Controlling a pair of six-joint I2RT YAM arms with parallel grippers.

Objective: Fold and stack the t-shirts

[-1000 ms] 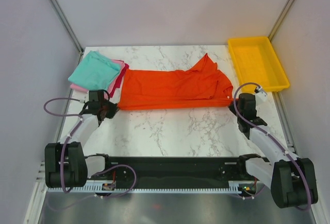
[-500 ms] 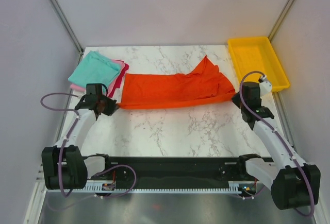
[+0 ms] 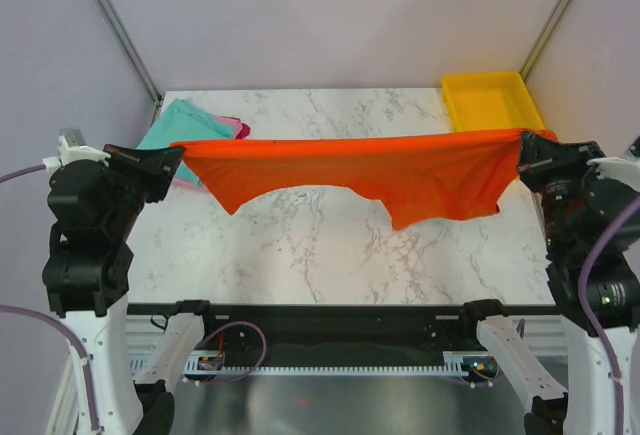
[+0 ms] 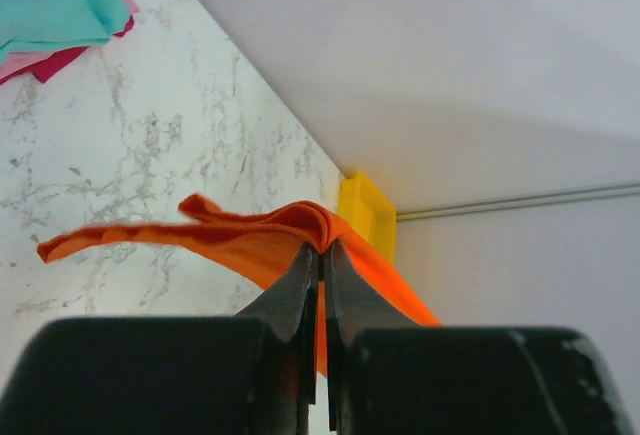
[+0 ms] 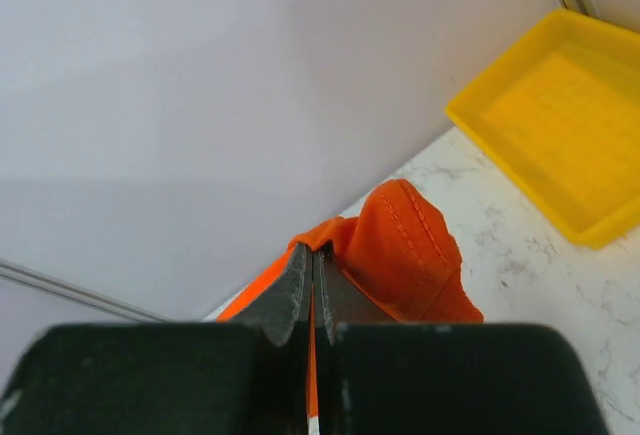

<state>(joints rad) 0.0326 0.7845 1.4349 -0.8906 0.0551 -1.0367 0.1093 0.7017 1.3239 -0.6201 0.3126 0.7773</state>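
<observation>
The orange-red t-shirt [image 3: 380, 170] hangs stretched in the air between my two grippers, high above the marble table. My left gripper [image 3: 178, 152] is shut on its left end, seen pinched in the left wrist view [image 4: 320, 245]. My right gripper [image 3: 522, 150] is shut on its right end, seen in the right wrist view [image 5: 312, 250]. The shirt's body sags below the taut top edge. The teal t-shirt [image 3: 178, 120] lies folded at the back left on the pink t-shirt [image 3: 232, 124]; both also show in the left wrist view, teal [image 4: 50, 0] above pink [image 4: 20, 63].
The yellow plastic tray [image 3: 490, 100] stands at the back right, partly hidden behind the hanging shirt; it also shows in the right wrist view [image 5: 560, 135]. Grey walls with metal posts close in the table on three sides.
Both arms rose high and pulled apart, lifting the orange-red shirt off the table and stretching it taut in the air. The teal and pink shirts stayed in place.
</observation>
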